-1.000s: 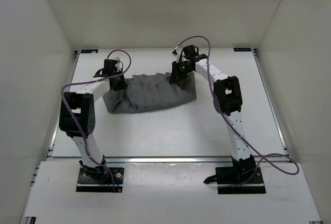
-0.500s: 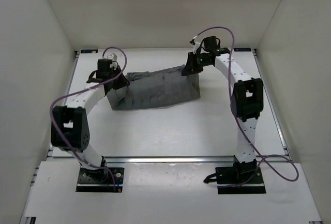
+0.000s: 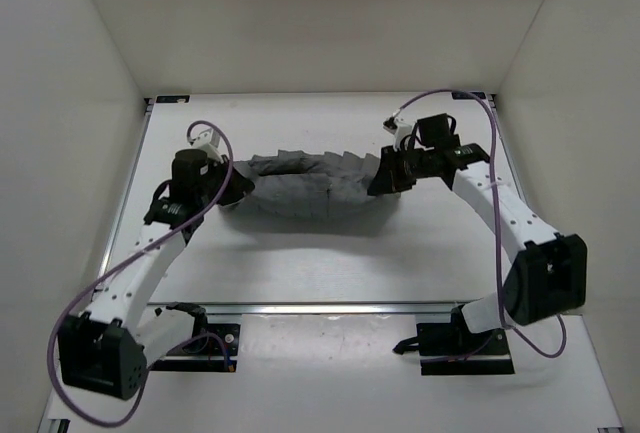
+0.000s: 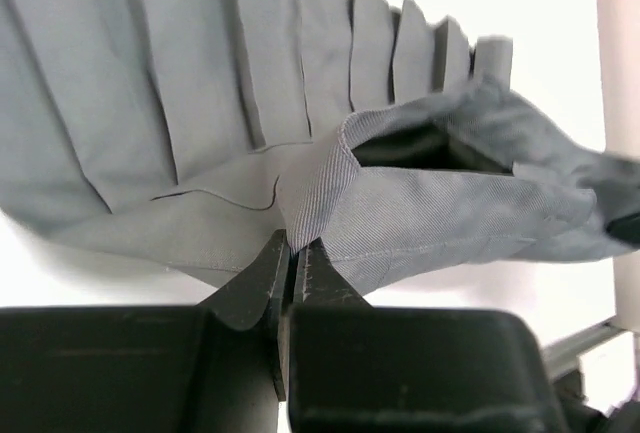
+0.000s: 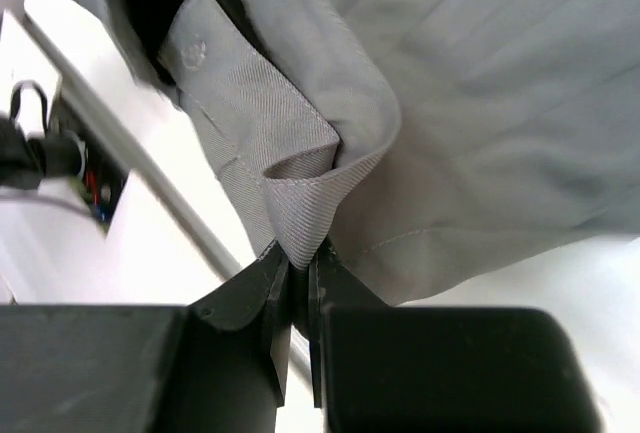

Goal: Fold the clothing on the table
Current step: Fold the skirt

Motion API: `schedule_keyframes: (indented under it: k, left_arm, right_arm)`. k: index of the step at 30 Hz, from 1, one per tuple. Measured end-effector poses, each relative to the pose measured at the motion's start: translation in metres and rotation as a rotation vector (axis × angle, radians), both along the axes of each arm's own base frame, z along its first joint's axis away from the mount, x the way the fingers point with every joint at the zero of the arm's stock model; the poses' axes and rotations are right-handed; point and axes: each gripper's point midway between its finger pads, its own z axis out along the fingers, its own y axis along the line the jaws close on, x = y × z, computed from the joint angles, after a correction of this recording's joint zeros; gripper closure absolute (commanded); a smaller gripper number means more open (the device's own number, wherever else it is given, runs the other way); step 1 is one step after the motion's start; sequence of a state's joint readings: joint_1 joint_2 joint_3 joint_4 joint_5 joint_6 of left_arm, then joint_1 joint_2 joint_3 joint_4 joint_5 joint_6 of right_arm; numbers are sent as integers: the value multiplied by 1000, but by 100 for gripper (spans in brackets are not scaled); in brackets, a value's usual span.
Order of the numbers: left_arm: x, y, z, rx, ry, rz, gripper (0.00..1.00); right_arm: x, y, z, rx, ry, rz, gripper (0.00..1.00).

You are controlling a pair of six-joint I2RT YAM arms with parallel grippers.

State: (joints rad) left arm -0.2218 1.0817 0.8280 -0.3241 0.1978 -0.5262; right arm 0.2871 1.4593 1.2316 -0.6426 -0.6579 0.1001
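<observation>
Clothing (image 3: pixel 310 188) drawn nearer, stretched taut, ends pinched in both jaws

Clothing (image 3: pixel 310 188) is held up crosswise above the middle of the table (image 3: pixel 330 258). Left gripper (image 3: pixel 227 195) is at its left end and right gripper (image 3: pixel 384 181) at its right end. At each end a fold of the edge sits pinched between the jaws. The garment spans between the two, its middle bowing toward the near side.

Rail (image 3: pixel 330 306) runs along the table's near edge. Left arm base (image 3: pixel 190 341) and right arm base (image 3: pixel 465 343) sit just in front of the rail. Walls (image 3: pixel 300 23) stand to the left, to the right and behind.
</observation>
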Motion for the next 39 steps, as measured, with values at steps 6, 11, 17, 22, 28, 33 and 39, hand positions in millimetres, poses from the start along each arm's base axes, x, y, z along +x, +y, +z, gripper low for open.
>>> schedule_keyframes:
  k: [6,11,17,22,28,33,39]
  left_arm:
    - [-29,10,26,-50,-59,35,100]
    - [-17,15,11,-63,0,78,100]
    - [0,15,-39,-57,145,117,100]
    - [8,15,-69,-47,227,130,100]
    - [19,10,-88,-55,269,122,100]
    - [35,7,-96,-55,283,124,91]
    - [59,23,-111,-33,300,185,40]
  right_arm:
    - [-28,-5,12,22,-37,10,100]
    - [-14,0,6,33,-31,9,100]
    - [13,-3,-31,22,52,-37,100]
    - [23,-6,-51,32,91,-77,100]
    - [36,-16,-68,76,131,-135,100]
    - [49,-17,-92,76,183,-161,100]
    - [79,-21,-121,20,224,-223,64]
